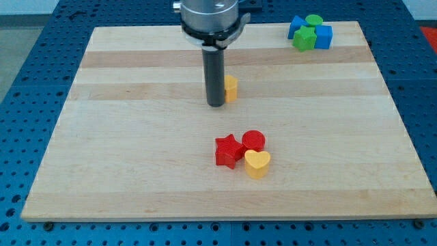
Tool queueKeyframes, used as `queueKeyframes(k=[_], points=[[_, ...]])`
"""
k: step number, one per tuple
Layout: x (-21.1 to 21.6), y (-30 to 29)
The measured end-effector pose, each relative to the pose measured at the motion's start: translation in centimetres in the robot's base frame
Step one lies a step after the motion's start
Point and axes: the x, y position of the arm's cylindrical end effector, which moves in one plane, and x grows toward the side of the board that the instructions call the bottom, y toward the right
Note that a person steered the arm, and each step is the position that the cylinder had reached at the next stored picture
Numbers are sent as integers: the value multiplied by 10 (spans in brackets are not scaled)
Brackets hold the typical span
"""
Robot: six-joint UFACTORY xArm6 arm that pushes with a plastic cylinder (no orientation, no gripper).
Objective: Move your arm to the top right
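Observation:
My tip (216,104) rests on the wooden board (136,157) a little above the middle. A yellow block (231,88) sits right behind it on the view's right side, partly hidden by the rod, so its shape is unclear. Below the tip lie a red star (229,150), a red cylinder (254,140) and a yellow heart (257,163), packed together. At the view's top right stands a cluster: a green cylinder (313,20), a green block (304,38), a blue cube (323,36) and another blue block (295,27).
The board lies on a blue perforated table (27,82). The arm's grey mount (209,17) hangs over the board's top edge.

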Motion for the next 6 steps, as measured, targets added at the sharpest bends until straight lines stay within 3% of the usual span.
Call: queueKeyframes(k=[2,3,4,5,6], points=[[3,0],[6,40],[6,130],[-40,200],[-113,251]])
